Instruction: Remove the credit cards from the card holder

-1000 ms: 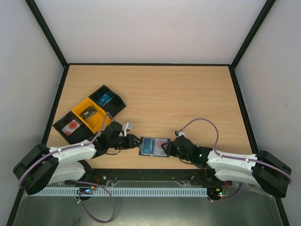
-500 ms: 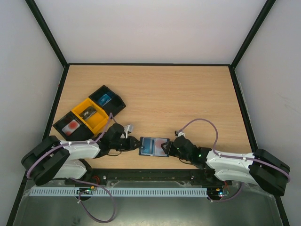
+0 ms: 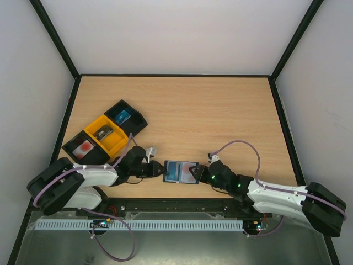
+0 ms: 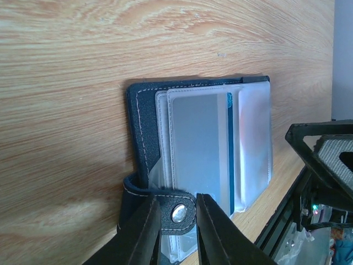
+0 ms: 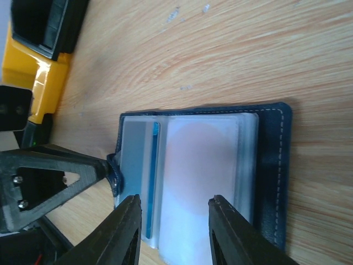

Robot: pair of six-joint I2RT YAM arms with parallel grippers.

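The dark navy card holder [image 3: 169, 165] lies open on the table near the front edge, between both grippers. Its clear sleeves hold a light blue card [image 4: 201, 149] on the left half and a pinkish card [image 5: 201, 171] on the right half. A blue card edge [image 5: 155, 176] shows between them. My left gripper [image 3: 160, 169] is shut on the holder's closure tab [image 4: 176, 212], with its fingers on either side of the snap. My right gripper [image 5: 174, 215] is open, its fingers straddling the sleeve with the pinkish card from the holder's right side [image 3: 197, 174].
A row of open trays stands at the left: a black one [image 3: 73, 151] with a pinkish item, a yellow one [image 3: 95, 124], and a black one [image 3: 137, 119] with a blue item. The yellow tray also shows in the right wrist view [image 5: 27, 66]. The table's front edge runs just below the holder.
My left arm has lowered a little. My right arm has risen a little and stretched out flatter. The card holder has stayed almost in place.
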